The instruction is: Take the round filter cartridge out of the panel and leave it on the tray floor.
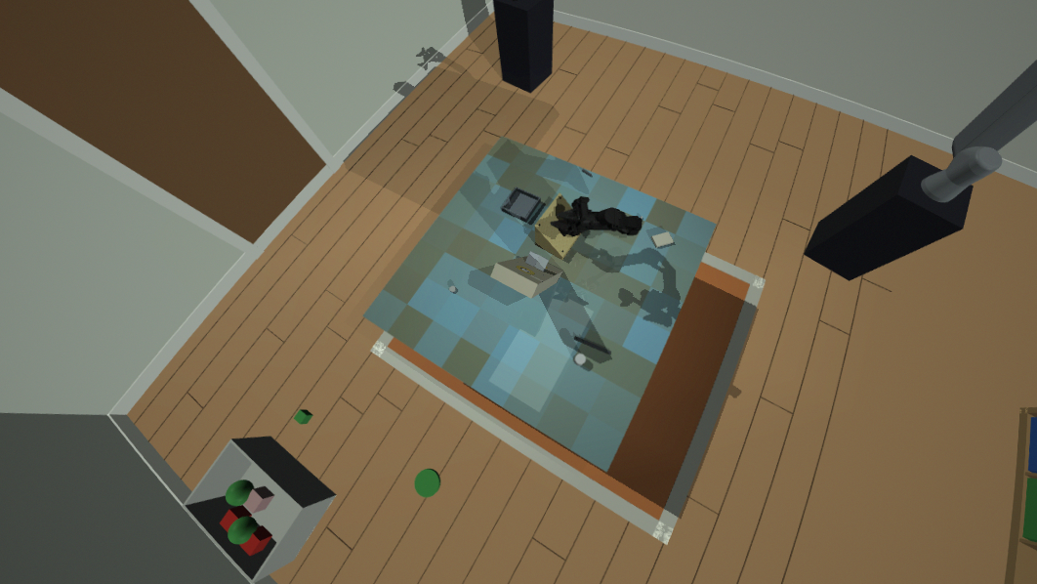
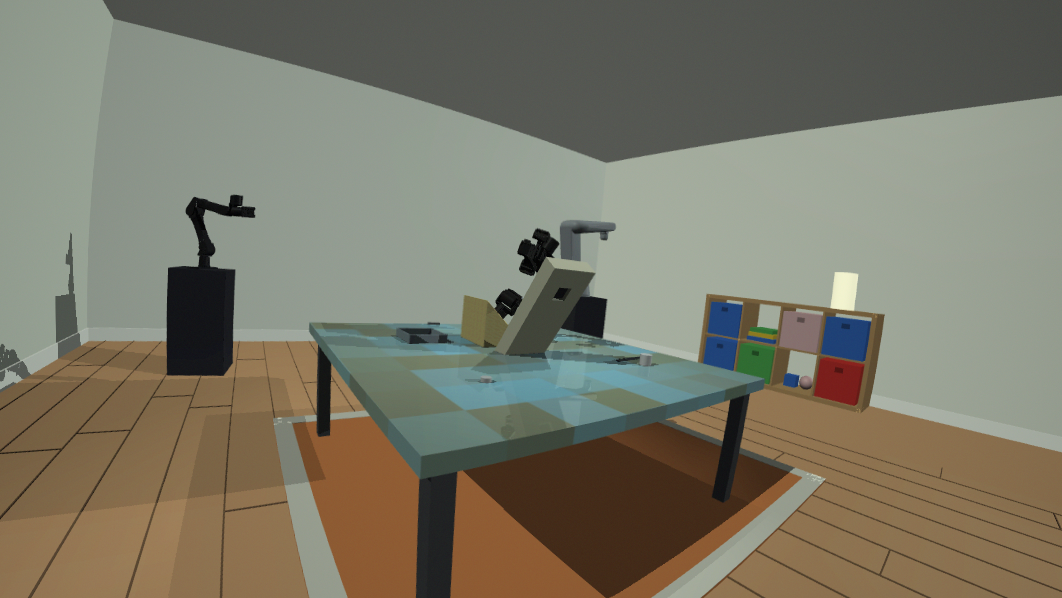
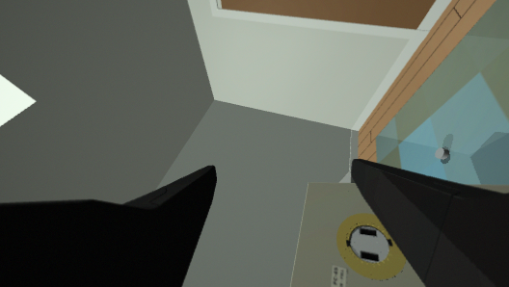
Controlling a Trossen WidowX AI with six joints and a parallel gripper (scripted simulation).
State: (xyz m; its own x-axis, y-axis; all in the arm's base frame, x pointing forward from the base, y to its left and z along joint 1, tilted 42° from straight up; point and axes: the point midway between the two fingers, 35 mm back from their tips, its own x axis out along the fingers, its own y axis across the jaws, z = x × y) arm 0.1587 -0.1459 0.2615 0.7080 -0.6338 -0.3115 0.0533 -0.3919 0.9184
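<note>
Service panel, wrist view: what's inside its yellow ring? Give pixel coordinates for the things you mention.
The filter cartridge (image 3: 369,245), its pale face showing two dark slots. Its body, sunk in the service panel (image 3: 315,217), is hidden, so its depth cannot be seen.

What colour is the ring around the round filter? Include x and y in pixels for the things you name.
The ring (image 3: 344,254) around the filter (image 3: 369,244) is yellow. It shows best in the wrist view.

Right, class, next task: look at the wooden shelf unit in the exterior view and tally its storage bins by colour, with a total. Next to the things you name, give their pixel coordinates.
Blue bins (image 1: 1034,443) (image 2: 725,323) (image 2: 720,358) (image 2: 846,343): 3
Green bin (image 1: 1030,509) (image 2: 755,364): 1
Pink bin (image 2: 800,335): 1
Red bin (image 2: 839,384): 1
Total: 6
</note>
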